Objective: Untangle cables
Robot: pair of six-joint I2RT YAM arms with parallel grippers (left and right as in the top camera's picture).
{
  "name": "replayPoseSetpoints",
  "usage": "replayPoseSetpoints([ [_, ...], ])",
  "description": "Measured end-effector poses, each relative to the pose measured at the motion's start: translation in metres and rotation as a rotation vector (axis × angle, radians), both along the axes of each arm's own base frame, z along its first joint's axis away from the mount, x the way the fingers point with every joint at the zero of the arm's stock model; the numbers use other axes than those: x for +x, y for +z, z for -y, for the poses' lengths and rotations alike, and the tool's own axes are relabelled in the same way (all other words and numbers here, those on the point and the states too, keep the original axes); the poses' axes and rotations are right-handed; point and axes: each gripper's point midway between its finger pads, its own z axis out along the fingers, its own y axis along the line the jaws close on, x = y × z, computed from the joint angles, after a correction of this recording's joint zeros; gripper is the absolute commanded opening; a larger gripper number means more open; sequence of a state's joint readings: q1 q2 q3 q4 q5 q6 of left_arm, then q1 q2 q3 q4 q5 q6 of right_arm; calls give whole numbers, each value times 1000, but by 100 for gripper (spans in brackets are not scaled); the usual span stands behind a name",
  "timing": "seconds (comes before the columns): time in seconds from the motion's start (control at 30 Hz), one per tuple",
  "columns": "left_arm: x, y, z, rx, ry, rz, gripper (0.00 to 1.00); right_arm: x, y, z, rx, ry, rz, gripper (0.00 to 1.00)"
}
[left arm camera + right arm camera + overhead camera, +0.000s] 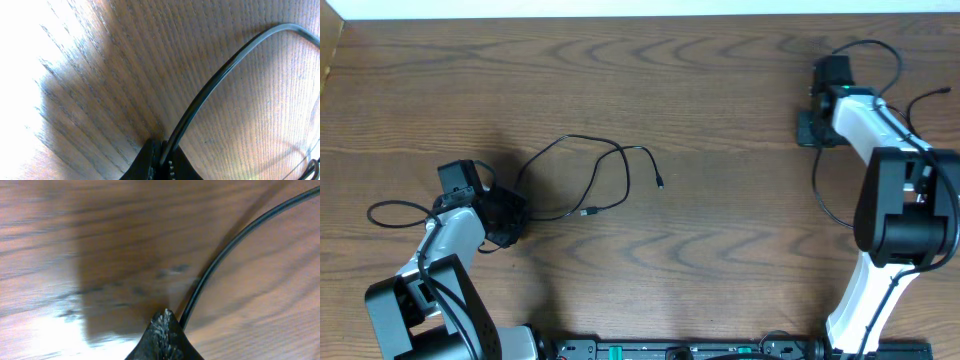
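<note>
A thin black cable (570, 138) lies in loops on the wooden table left of centre. One plug end (660, 184) points right and another (588, 212) rests lower down. My left gripper (510, 215) is at the loops' left end, shut on this cable (220, 75), which comes out from between the fingertips (162, 150). Far right, my right gripper (808, 128) is shut and low over the table. A second black cable (814, 180) trails down from it. In the right wrist view this cable (220, 260) passes along the right side of the closed gripper (165, 317). A pinch does not show.
Thicker black cords (870, 45) curl around the right arm's wrist, and another (390, 208) loops left of the left arm. The table's back edge (640, 12) runs along the top. The arm bases (680, 350) sit at the front edge.
</note>
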State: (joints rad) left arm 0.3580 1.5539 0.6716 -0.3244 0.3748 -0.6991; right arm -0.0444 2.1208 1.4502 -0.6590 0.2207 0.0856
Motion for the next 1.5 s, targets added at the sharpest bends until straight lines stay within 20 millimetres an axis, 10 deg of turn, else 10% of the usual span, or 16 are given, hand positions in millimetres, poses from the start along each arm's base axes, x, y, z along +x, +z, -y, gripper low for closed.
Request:
replayPoseSetpoints([
  [0.3,1,0,0,1,-1,4,8,6,1,-12,126,16,24,23],
  [0.57,13,2,10,34,-71,54,27,13,10,-123,460,319,23,63],
  [0.63,18,4,12,44,-95,76,46,13,14,-154,524,397,27,97],
  [0.73,27,9,14,48,-123,121,58,14,26,-202,601,511,54,89],
  [0.83,32,13,18,45,-174,163,74,17,44,-249,689,624,107,36],
  [0.93,38,19,25,26,-225,216,96,26,66,-291,768,703,198,41],
  [1.17,41,33,41,-45,-338,303,99,26,85,-348,838,775,285,57],
  [1.5,20,22,4,49,-193,167,100,8,41,-400,796,828,253,63],
])
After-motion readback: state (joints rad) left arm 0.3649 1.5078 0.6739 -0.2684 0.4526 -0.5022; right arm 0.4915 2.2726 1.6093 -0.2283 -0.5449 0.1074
